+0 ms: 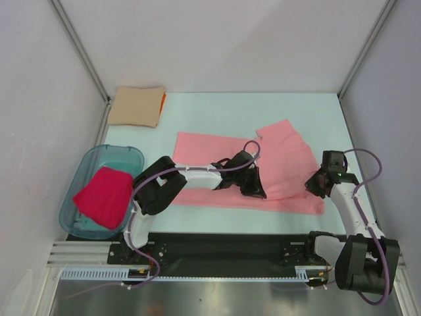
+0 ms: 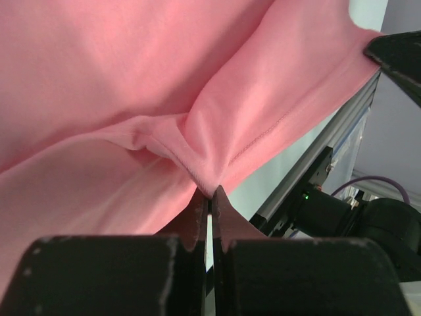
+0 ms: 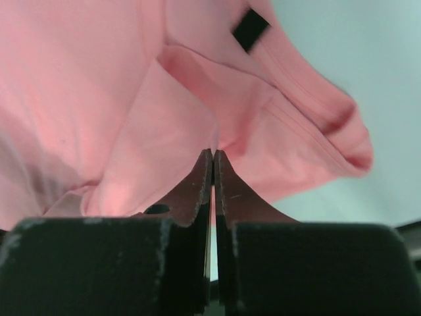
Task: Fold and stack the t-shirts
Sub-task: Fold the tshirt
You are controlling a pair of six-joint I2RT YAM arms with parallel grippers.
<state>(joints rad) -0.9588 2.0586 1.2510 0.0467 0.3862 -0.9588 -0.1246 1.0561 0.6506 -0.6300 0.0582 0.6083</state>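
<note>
Gripping is confirmed on both sides. In the left wrist view the left claw is clenched on a peaked pinch of pink cloth. In the right wrist view the right claw is likewise clenched on a fold of the same garment.

Location: the salmon-pink t-shirt lies spread across the middle of the tabletop. Its long axis runs left to right, parallel to the near edge, with the right end skewed and partly turned over.

Orientation: the dark label shows just beyond the right claw. The neck end is therefore judged to point right and the hem end left.

Key relation: both claws hold the near long edge, the left claw about mid-length and the right claw near the right end. The body of the garment lies beyond them, toward the far side. The left third of that edge is unheld, and the left arm is the nearer to it.

Judgement: a fold from this grasp would carry the near edge away from the bases, along a crease parallel to the long axis.

Other items: a folded tan t-shirt sits at the far left corner with an orange t-shirt showing at its edge. A crimson t-shirt lies in the teal tub, unfolded.
</note>
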